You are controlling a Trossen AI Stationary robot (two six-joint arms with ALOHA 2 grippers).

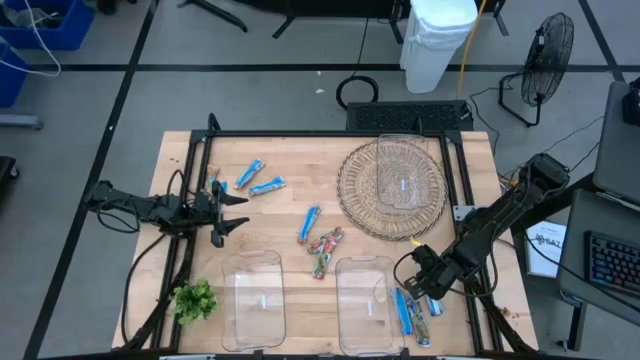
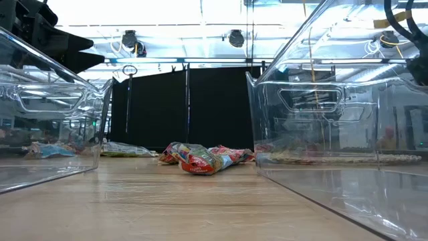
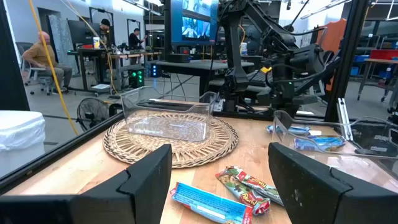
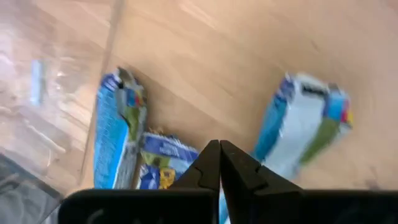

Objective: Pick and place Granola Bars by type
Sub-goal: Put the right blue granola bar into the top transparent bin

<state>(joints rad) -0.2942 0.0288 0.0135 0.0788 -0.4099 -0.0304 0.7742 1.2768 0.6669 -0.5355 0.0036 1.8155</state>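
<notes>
At the table's left edge the left gripper (image 1: 232, 211) waited, fingers spread and empty. Blue granola bars (image 1: 260, 180) and multicoloured ones (image 1: 325, 250) lay mid-table; no wrapper writing was legible. At right, the right gripper (image 1: 424, 268) hovered pinched together, grasping nothing, above more blue bars (image 4: 112, 134) beside a clear bin (image 1: 365, 300).

**Bins, Basket and Greenery Sitting on the Table**

Two clear plastic bins (image 1: 254, 298) (image 1: 365, 303) are lying along the near edge. A third (image 1: 404, 170) is resting on a round wicker mat (image 1: 358, 195). A green leafy sprig (image 1: 195, 300) is sitting beside them.
</notes>
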